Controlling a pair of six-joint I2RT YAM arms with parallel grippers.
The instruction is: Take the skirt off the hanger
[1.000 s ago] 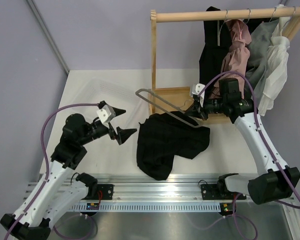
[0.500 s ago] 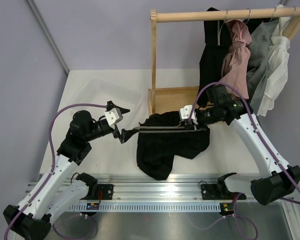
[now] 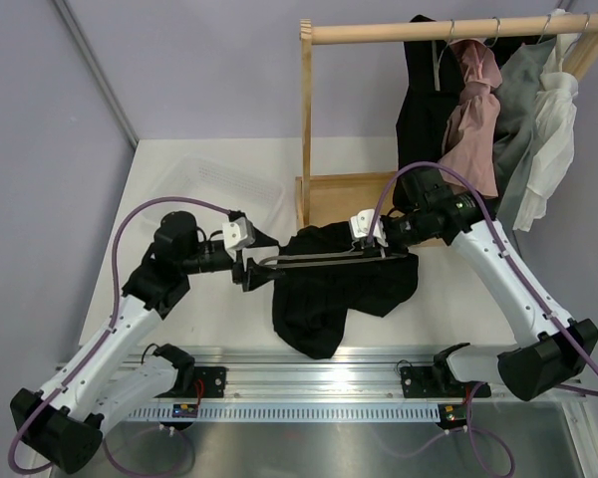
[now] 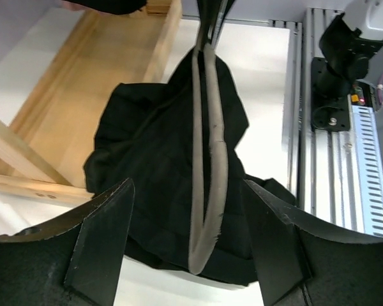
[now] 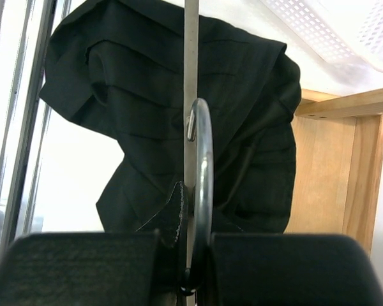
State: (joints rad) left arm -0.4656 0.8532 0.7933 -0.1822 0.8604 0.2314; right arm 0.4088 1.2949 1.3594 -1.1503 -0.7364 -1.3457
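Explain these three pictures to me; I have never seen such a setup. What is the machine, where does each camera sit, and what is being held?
Two robot arms are bolted at the near edge of a white table. The wide picture looks down from above and behind them. The other two come from a camera on each wrist. On the table lies a crumpled black skirt with a slim grey hanger over it, beside a wooden clothes rack hung with other garments. The right gripper is shut on the hanger's metal hook. The left gripper is open, one finger on either side of the hanger's far end, not gripping. I cannot tell whether the skirt is fastened to the hanger.
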